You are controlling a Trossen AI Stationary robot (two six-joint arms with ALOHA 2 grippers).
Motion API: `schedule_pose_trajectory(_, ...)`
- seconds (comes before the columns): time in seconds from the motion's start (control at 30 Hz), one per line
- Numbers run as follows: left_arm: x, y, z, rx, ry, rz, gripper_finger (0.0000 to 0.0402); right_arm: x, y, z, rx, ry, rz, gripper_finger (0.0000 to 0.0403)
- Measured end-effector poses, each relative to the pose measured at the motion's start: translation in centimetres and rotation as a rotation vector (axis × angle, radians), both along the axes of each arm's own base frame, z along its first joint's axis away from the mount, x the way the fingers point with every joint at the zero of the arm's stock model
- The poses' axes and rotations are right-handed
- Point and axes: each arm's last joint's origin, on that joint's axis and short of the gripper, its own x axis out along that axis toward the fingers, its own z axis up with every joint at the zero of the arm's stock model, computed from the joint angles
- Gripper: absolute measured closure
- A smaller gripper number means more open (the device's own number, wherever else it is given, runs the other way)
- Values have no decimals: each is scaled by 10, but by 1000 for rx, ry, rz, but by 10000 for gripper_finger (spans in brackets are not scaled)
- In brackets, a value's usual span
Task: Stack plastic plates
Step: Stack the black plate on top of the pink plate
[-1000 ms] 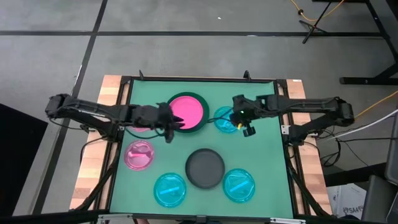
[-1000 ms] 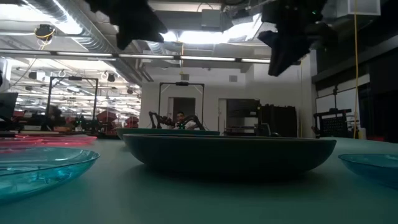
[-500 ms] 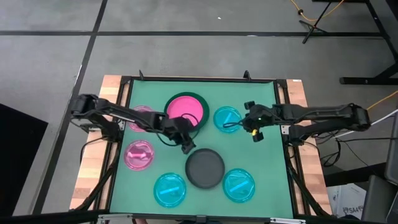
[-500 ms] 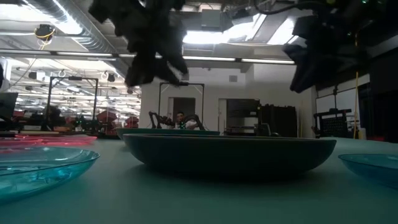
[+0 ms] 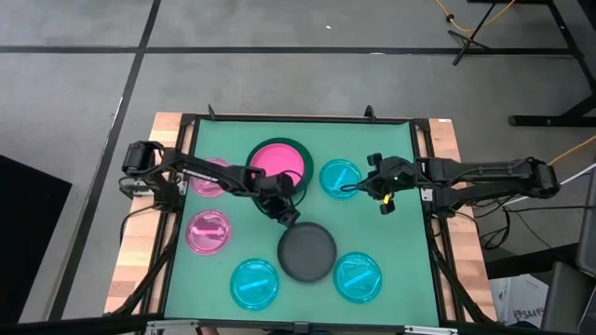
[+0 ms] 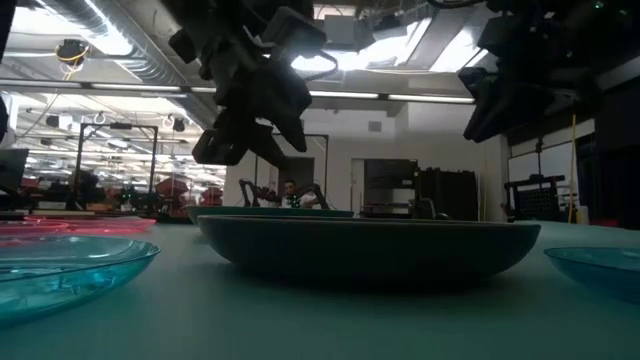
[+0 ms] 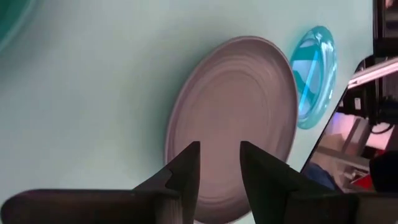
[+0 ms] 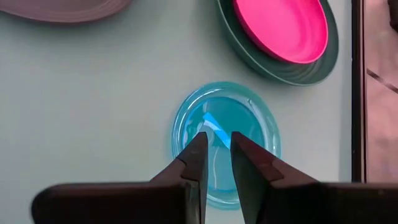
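The dark green plate (image 5: 300, 182) carries one pink plate (image 5: 277, 164). The dark grey plate (image 5: 307, 251) lies near the table's front. The left gripper (image 5: 287, 214), fingers apart and empty, hangs above its rim. The right gripper (image 5: 386, 205), fingers narrowly parted and apparently empty, hangs beside a cyan plate (image 5: 339, 177).

On the table (image 5: 400, 140): big plate (image 5: 303, 182) at the far middle, one plate (image 5: 279, 165) in it. Just right of it, small plate (image 5: 340, 177). Left, two plates (image 5: 207, 180) (image 5: 209, 232), one nearer. Front row: plate (image 5: 254, 283), bowl-like plate (image 5: 307, 251), plate (image 5: 358, 276). Left gripper (image 5: 287, 212) apparently above the gap between big plate and front-middle plate; right gripper (image 5: 384, 195) right of the small plate.
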Motion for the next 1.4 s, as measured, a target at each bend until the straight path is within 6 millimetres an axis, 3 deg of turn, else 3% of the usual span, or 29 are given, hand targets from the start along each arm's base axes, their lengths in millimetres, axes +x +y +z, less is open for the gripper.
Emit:
schedule_pose_trajectory(0.4, 1, 8, 0, 5, 8, 119, 295, 1, 0, 1, -2, -12, 1, 343)
schedule_pose_trajectory(0.83, 3, 14, 1, 144, -15, 238, 295, 1, 0, 1, -20, -9, 20, 343)
schedule_pose_trajectory(1.13, 6, -1, -2, 210, -41, 243, 295, 1, 0, 1, -39, -7, 39, 343)
schedule_pose_trajectory(1.4, 14, -15, -25, 126, 15, 238, 295, 3, 0, 2, -48, -28, 65, 343)
